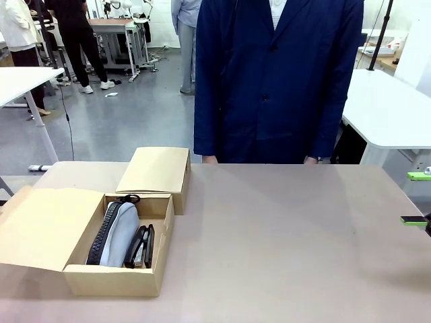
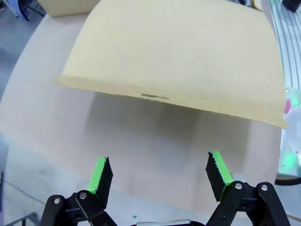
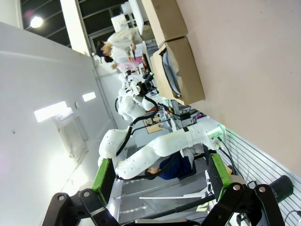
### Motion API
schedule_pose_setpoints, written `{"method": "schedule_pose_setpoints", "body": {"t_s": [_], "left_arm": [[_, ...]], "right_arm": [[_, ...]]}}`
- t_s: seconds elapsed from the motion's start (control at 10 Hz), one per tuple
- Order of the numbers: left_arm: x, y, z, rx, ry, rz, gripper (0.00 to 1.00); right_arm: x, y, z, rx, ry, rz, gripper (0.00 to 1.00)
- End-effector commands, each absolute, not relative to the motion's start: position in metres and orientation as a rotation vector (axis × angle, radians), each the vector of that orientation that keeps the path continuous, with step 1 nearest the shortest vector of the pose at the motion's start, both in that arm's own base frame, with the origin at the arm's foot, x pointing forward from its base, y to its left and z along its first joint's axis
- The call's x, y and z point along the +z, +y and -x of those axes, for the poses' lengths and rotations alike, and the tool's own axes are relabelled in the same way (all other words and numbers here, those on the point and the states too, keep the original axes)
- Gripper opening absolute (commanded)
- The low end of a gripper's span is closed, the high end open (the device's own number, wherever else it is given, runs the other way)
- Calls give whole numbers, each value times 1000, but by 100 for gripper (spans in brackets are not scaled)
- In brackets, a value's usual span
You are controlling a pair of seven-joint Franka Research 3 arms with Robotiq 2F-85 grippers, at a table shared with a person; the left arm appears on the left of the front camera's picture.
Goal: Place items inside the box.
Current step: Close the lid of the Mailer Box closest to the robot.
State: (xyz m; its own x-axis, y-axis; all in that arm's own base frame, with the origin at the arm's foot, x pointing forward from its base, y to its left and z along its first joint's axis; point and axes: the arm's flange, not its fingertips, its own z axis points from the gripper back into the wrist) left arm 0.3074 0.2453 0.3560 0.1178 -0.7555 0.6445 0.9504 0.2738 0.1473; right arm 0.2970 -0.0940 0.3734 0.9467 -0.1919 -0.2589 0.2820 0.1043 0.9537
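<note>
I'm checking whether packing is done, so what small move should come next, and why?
Probably swing the open flap lid over the larger compartment. The grey pencil case and a black stapler already lie inside the box, the smaller compartment's lid is down, and both the left gripper and right gripper are open and empty.

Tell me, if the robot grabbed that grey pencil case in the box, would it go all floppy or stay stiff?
Probably floppy. The grey pencil case looks like soft fabric with a rounded, puffy top, so it would likely sag if pinched at one end. It seems wedged between the box wall and the black stapler, so it might drag against them coming out. It shouldn't roll.
</note>
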Motion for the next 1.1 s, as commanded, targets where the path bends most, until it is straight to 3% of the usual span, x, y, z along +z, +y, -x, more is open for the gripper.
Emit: {"method": "schedule_pose_setpoints", "body": {"t_s": [0.0,0.4,1.0], "left_arm": [[361,258,-300,-1350,-773,317,100],[348,250,-300,-1389,-683,297,100],[321,217,-307,-1412,-738,409,100]], "right_arm": [[376,-93,-298,-371,74,-1422,100],[376,-93,-298,-371,74,-1422,100],[376,-93,-298,-371,74,-1422,100]]}}
